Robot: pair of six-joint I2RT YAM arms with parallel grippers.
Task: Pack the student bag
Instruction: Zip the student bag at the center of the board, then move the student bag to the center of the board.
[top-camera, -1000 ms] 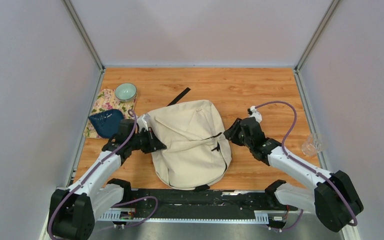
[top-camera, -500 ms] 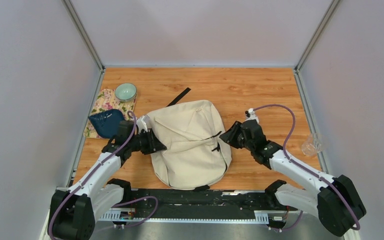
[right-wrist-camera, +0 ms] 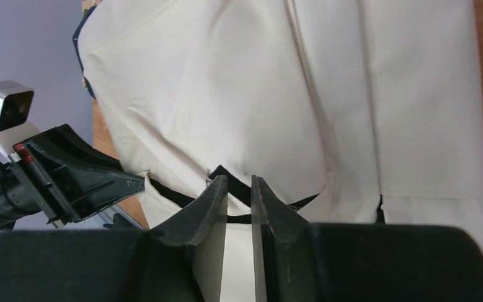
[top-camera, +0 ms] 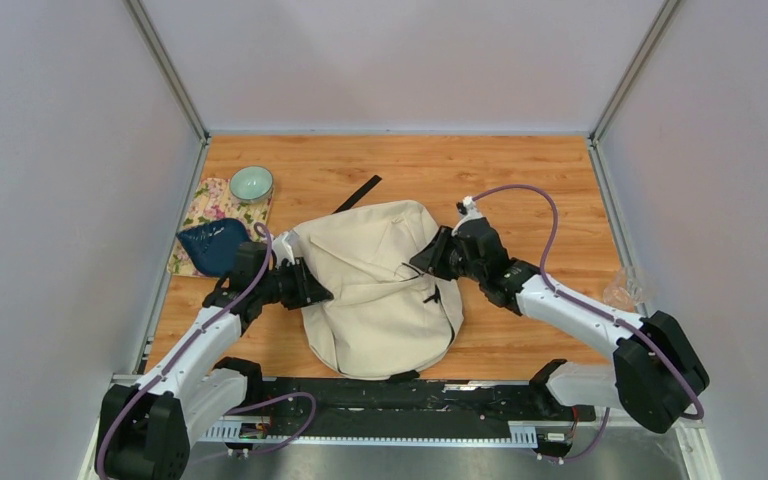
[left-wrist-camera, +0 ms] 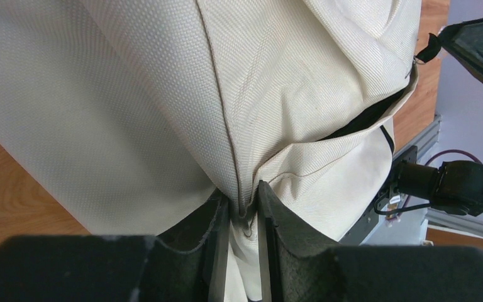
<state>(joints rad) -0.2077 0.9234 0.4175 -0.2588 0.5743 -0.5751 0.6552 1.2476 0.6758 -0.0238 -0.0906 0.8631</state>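
R gripper [top-camera: 417,264] moved onto student bag [top-camera: 375,305], near-closed, hold unclear, L gripper [top-camera: 325,293] pinches it, wood table [top-camera: 520,180]

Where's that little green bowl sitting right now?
In the top view, the bowl sits at the far left of the table, on the far corner of the flowered cloth, behind the blue pouch and left of the bag.

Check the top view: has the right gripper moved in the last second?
Yes. The right gripper has shifted left, away from the table's right edge, to over the student bag.
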